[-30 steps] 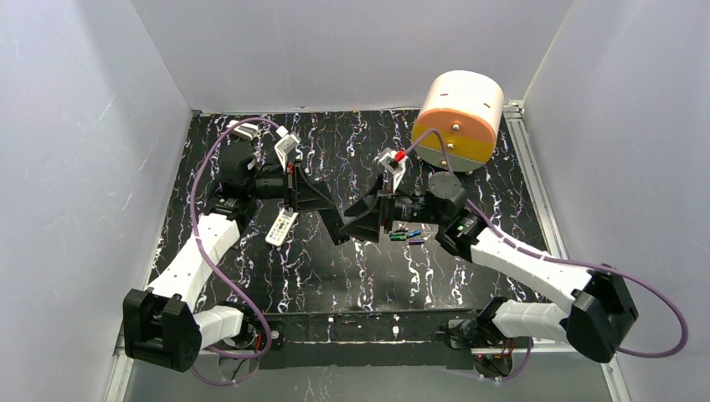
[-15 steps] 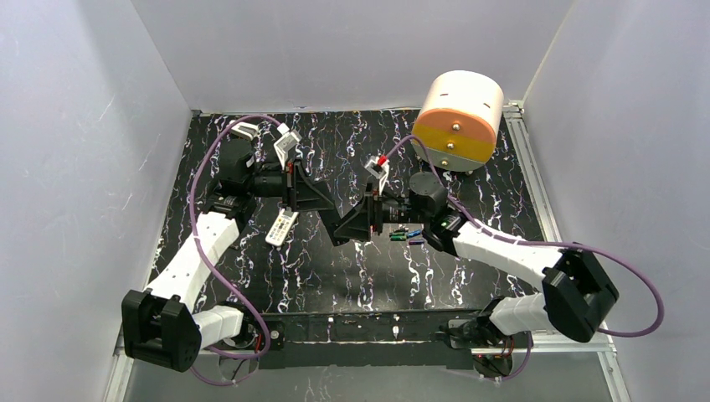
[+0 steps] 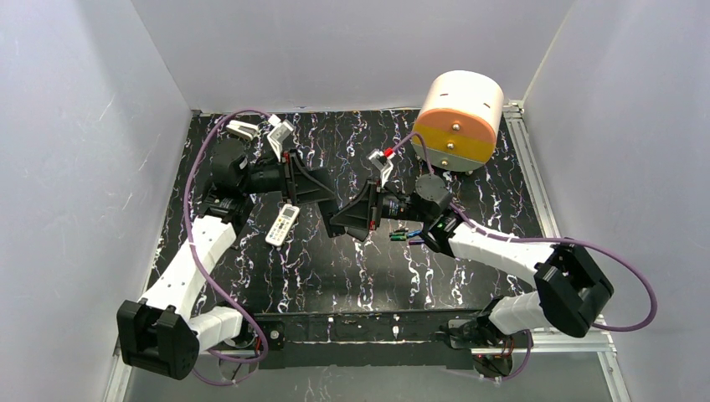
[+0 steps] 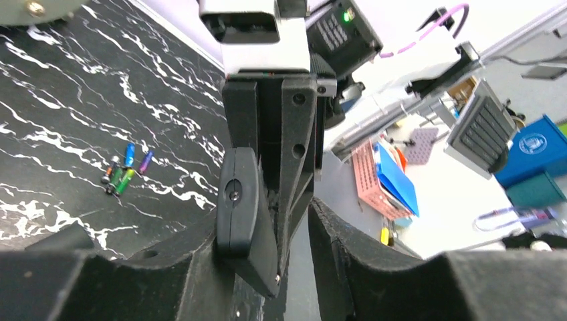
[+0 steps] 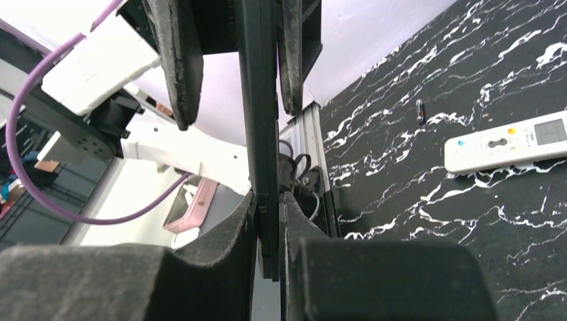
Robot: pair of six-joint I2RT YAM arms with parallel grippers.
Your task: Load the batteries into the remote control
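Progress: no batteries in, I think | remote control on table at 9 o'clock | batteries loose at 3 o'clock | right gripper pinching black strip | left gripper spread around it

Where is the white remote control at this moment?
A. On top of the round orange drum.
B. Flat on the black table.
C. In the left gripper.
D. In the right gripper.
B: the remote control lies flat on the table, left of the batteries, with nothing holding it.
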